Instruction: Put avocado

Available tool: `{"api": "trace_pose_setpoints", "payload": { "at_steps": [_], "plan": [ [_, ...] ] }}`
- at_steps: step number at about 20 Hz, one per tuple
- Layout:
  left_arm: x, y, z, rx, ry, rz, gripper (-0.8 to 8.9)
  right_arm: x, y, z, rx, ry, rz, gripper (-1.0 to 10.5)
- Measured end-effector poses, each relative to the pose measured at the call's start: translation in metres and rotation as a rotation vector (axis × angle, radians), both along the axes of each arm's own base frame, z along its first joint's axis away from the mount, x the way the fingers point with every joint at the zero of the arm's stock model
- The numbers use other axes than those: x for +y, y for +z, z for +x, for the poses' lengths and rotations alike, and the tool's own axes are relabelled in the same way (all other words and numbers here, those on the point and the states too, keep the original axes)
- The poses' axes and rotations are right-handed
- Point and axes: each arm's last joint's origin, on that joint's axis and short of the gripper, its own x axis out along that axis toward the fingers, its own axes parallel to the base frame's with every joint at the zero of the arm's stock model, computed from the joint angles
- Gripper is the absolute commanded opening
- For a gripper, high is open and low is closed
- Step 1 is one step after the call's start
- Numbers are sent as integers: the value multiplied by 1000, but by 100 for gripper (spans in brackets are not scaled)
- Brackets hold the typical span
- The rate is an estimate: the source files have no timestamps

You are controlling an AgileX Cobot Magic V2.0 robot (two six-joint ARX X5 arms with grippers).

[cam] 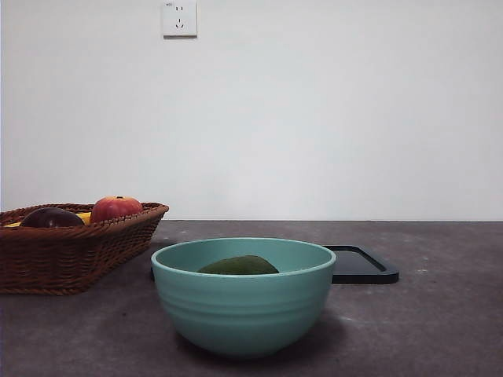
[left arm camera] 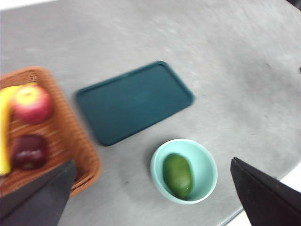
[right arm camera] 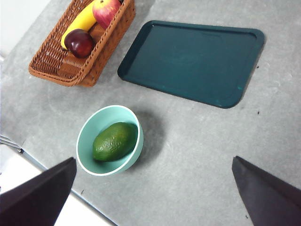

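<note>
The avocado (right arm camera: 114,141) lies on its side inside the teal bowl (cam: 244,314), lower centre of the front view, only its top showing over the rim. In the right wrist pic its long axis runs diagonally, lower left to upper right; in the left wrist pic it's more upright, w/ a slight tilt. Behind the bowl sits a dark tray (right arm camera: 193,61), bare. The wicker basket (cam: 71,251) at left edge holds a red apple (cam: 115,208), a dark maroon fruit (cam: 51,217) and a banana (right arm camera: 81,22).

Left gripper (left arm camera: 155,200) and right gripper (right arm camera: 153,193) both hang high above the desk (cam: 440,314), spread wide, holding nothing; neither shows in front view. Bowl sits closer to centre between the left gripper's tips, so left looks better lined up, though both are well apart from the fruit. Likely a pick needs closing across the short axis.
</note>
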Motion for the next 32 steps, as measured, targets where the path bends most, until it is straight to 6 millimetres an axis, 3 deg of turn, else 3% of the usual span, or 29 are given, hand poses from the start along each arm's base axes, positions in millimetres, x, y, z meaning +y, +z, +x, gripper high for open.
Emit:
{"api": "trace_pose_setpoints", "payload": {
  "at_steps": [4,8,12,17,23,32],
  "plan": [
    [41,-39,-25,-28,0,-46,530,0,-1,-1,12,0,-3,640],
    [70,-75,-43,-50,0,-81,530,0,-1,-1,12,0,-3,640],
    [89,-78,-55,-83,0,-137,530,0,-1,-1,20,0,-4,639],
    [91,-79,-56,-85,0,-139,530,7,-1,6,36,37,36,639],
    [91,-79,-56,-85,0,-139,530,44,-12,37,113,127,36,639],
    [91,-79,-56,-83,0,-136,530,121,-69,87,324,132,-280,624]
  ]
}}
